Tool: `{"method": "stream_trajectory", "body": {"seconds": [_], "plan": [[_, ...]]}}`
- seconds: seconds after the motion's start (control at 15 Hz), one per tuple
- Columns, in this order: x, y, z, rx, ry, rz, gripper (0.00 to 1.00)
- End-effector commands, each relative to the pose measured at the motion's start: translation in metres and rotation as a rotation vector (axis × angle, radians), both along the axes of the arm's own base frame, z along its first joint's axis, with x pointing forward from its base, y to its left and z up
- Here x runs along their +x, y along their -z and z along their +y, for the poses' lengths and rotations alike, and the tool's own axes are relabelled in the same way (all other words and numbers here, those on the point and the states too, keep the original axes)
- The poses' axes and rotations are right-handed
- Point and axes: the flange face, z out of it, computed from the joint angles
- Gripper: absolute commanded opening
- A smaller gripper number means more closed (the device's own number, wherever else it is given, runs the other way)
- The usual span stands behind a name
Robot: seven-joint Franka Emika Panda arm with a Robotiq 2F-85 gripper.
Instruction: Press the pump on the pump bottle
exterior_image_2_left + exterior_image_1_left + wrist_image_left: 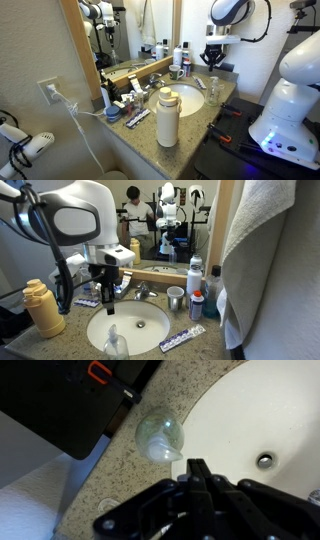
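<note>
The small clear pump bottle (115,343) stands on the speckled counter at the sink's near rim. It also shows in an exterior view (213,90). In the wrist view I see it from above (158,432), with its pale pump (166,451) pointing toward the basin. My gripper (197,468) is shut and empty, its fingers pressed together. Its tips hang just beside the pump head and higher up. In both exterior views the gripper (108,296) (214,62) hangs clear above the bottle.
A large yellow bottle (42,308) (167,115) stands on the counter. The white basin (150,332) with its drain (264,460), a faucet (140,290), a mug, a white bottle with blue label (195,276) and a toothpaste tube (182,338) surround it. A mirror backs the counter.
</note>
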Motion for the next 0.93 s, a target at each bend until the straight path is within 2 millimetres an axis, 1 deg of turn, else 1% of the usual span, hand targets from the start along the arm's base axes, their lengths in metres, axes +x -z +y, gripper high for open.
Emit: {"method": "stream_trajectory", "body": {"seconds": [0.0,0.13,0.2,0.53,0.87], "plan": [[-0.003,0.01,0.002,0.01,0.041,-0.006,0.0],[-0.006,0.014,0.003,0.013,0.053,-0.001,0.01],[0.0,0.011,0.001,0.013,0.056,0.004,0.01],[-0.003,0.004,-0.006,0.014,0.103,-0.007,0.01],[-0.01,0.003,-0.013,0.02,0.144,-0.014,0.01]]}}
